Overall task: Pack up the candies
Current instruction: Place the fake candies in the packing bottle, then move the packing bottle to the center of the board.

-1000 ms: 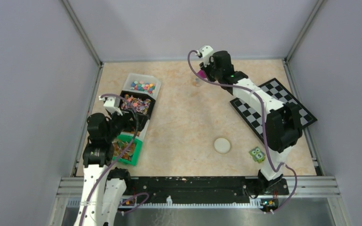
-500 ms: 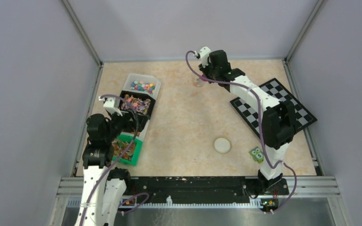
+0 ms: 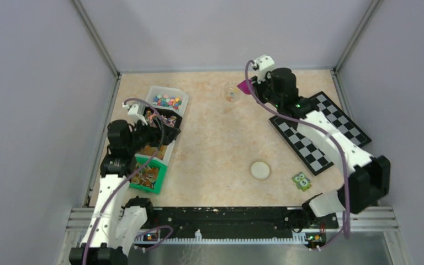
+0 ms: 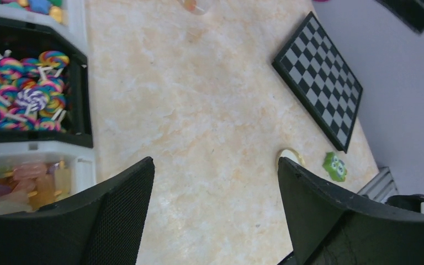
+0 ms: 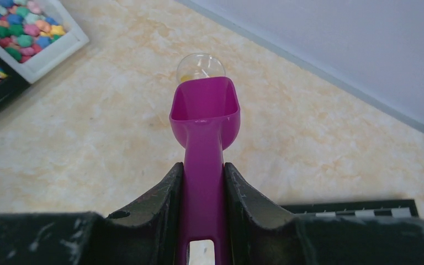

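Note:
The candies (image 3: 167, 101) fill a white tray at the back left, also seen in the right wrist view as candies (image 5: 19, 27). A clear cup (image 3: 231, 94) with a few coloured pieces in it stands at the back middle. My right gripper (image 3: 256, 86) is shut on the handle of a magenta scoop (image 3: 245, 86), just right of the cup. In the right wrist view the scoop (image 5: 205, 105) looks empty and its mouth is just short of the cup (image 5: 200, 65). My left gripper (image 4: 215, 163) is open over bare table beside the trays, with nothing between its fingers.
A black tray of lollipops (image 4: 27, 83) and a white tray of pale jellies (image 4: 27, 176) sit under the left arm, with a green tray (image 3: 149, 178) nearer. A chessboard (image 3: 331, 130), a round cream lid (image 3: 260, 170) and a green owl block (image 3: 301, 180) lie to the right.
My right arm swung right, carrying the scoop from over the cup to beside it. The left arm reached forward over the black tray and its jaws narrowed a little.

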Controlling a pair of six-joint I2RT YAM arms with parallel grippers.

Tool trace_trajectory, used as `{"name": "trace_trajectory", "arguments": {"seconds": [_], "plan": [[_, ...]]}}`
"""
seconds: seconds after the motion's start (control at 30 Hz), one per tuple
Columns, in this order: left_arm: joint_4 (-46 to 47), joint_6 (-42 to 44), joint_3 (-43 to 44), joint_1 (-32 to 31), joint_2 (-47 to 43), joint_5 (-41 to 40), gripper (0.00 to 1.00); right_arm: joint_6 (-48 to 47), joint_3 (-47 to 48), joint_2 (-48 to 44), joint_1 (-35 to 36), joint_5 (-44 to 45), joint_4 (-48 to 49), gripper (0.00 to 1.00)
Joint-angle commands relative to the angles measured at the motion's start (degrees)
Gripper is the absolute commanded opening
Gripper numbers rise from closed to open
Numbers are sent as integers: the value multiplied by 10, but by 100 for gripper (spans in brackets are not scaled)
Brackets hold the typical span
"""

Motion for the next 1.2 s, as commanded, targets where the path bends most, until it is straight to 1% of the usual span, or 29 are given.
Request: {"name": "trace_trajectory", "arguments": {"seconds": [0.0,0.17,0.27,0.33,0.37,0.43,0.53,0.63,0.77,0.83,0.93,1.07,1.17], "plan": [[78,-52,72,-50,58,-7,86,114,-127,-156,13,-17,65,0],[100,-65,132,-163,156,-123,83,133,-281,-350,18,-48,126,0],[160,-96,150,-210,222,-176,80,148,-363,-478,19,-48,172,0],[191,-113,173,-240,282,-210,77,163,-404,-550,19,-61,190,0],[203,-117,182,-250,301,-225,77,172,-418,-582,19,-60,192,0],[224,-125,217,-266,370,-256,76,188,-432,-632,19,-60,185,0],[255,-129,270,-277,460,-283,74,198,-428,-689,19,-59,153,0],[269,-136,333,-282,552,-317,71,196,-408,-715,19,-61,111,0],[257,-157,436,-281,663,-335,67,182,-386,-734,19,-60,79,0],[242,-158,490,-282,712,-342,64,174,-375,-742,18,-61,66,0],[214,-158,565,-281,778,-384,62,163,-360,-755,19,-62,49,0],[221,-155,606,-279,831,-399,61,151,-320,-756,19,-45,1,0],[202,-148,654,-276,871,-401,61,141,-296,-764,19,-38,-15,0]]}}
